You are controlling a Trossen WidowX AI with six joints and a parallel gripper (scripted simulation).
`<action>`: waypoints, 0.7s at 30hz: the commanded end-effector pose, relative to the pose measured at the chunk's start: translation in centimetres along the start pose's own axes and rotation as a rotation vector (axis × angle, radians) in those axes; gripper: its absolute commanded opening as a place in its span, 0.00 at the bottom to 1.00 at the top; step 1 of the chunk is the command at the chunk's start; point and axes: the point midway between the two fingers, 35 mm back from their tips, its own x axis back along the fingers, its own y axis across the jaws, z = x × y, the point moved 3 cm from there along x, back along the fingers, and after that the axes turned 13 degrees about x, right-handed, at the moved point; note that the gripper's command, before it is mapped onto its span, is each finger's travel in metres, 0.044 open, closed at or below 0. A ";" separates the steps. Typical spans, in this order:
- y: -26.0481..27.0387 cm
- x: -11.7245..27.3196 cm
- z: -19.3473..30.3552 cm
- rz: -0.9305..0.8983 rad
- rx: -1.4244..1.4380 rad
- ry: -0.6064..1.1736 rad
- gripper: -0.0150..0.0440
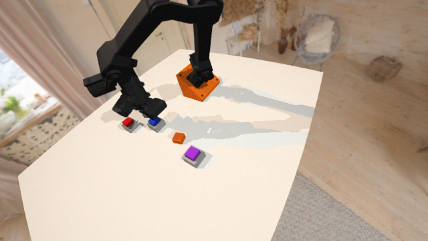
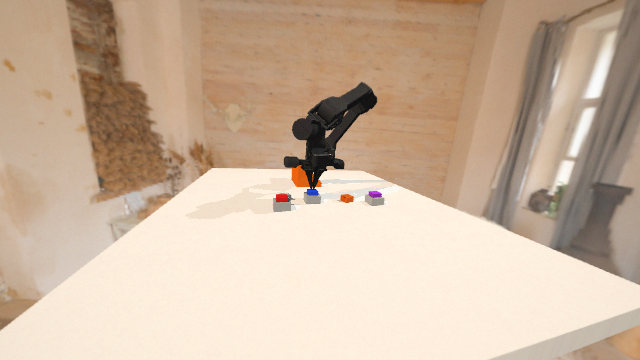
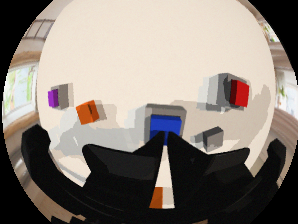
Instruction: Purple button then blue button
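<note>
The blue button (image 1: pixel 154 121) (image 2: pixel 312 192) (image 3: pixel 165 126) sits on a grey base, its cap standing above the base. My gripper (image 2: pixel 313 187) (image 3: pixel 165 135) is shut and empty, pointing down. Its fingertips are right at the top of the blue cap, overlapping its near part in the wrist view; whether they touch it I cannot tell. In the top view the gripper's body hides the fingertips. The purple button (image 1: pixel 192 153) (image 2: pixel 375 194) (image 3: pixel 53 98) stands clear of the gripper, its cap raised on its grey base.
The red button (image 1: pixel 128 122) (image 2: pixel 282 198) (image 3: pixel 240 93) stands on the other side of the blue one from the purple. An orange block (image 1: pixel 178 138) (image 2: pixel 346 198) (image 3: pixel 87 112) lies between blue and purple. A small grey block (image 3: pixel 213 139) lies between blue and red.
</note>
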 end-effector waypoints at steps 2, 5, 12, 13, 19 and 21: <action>0.0 -0.8 0.1 -0.006 -0.007 -0.001 0.29; 0.0 -1.3 0.1 -0.006 -0.007 -0.001 0.29; 0.0 -1.4 0.1 -0.007 -0.007 -0.001 0.29; 0.0 -1.4 0.1 -0.007 -0.007 -0.001 0.29; 0.0 -1.4 0.1 -0.007 -0.007 -0.001 0.29; 0.0 -1.4 0.1 -0.007 -0.007 -0.001 0.29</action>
